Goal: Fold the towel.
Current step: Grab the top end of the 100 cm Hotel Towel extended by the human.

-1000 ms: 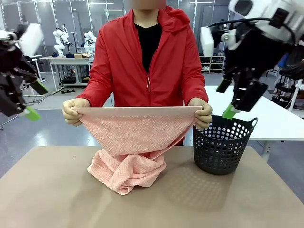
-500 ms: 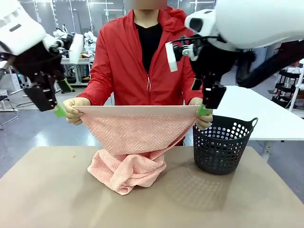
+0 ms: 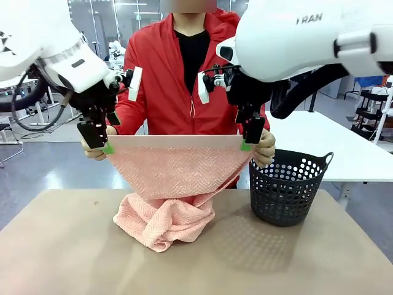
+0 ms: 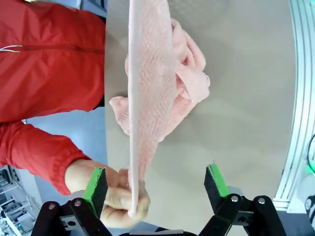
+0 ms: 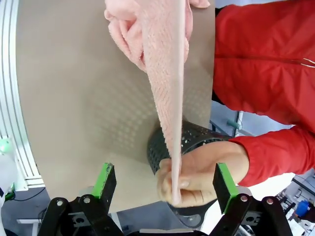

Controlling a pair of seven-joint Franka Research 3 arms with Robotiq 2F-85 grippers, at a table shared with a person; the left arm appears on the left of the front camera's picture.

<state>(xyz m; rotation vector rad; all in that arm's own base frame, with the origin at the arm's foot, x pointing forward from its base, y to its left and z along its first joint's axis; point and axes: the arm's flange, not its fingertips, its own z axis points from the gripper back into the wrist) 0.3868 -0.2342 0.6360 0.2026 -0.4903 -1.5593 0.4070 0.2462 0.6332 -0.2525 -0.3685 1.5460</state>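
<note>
**Operator:** State of the left gripper?

**Technician:** Open. The jaws are spread wide and the fingers point down at the picture-left corner of the towel. In the left wrist view, the smooth top band runs between the two green pads, closer to one of them. Neither pad is pressing the cloth. The person's hand pinches that corner just beside the nearer pad.

**Operator:** Position of the towel?

**Technician:** The top edge is stretched level between the person's two hands, above the far part of the table. The middle sags in a V — the lower part lies bunched on the tabletop at centre, in front of the person's red jacket.

**Operator:** State of the right gripper?

**Technician:** Also open, jaws wide. It hangs over the picture-right corner. The right wrist view shows the band's edge passing between its pads, roughly midway and touching neither. The person's other hand grips the corner there.

**Operator:** Anything further right?

**Technician:** One black perforated basket — upright on the table, near the bunched cloth but apart from it, below that hand.
</note>
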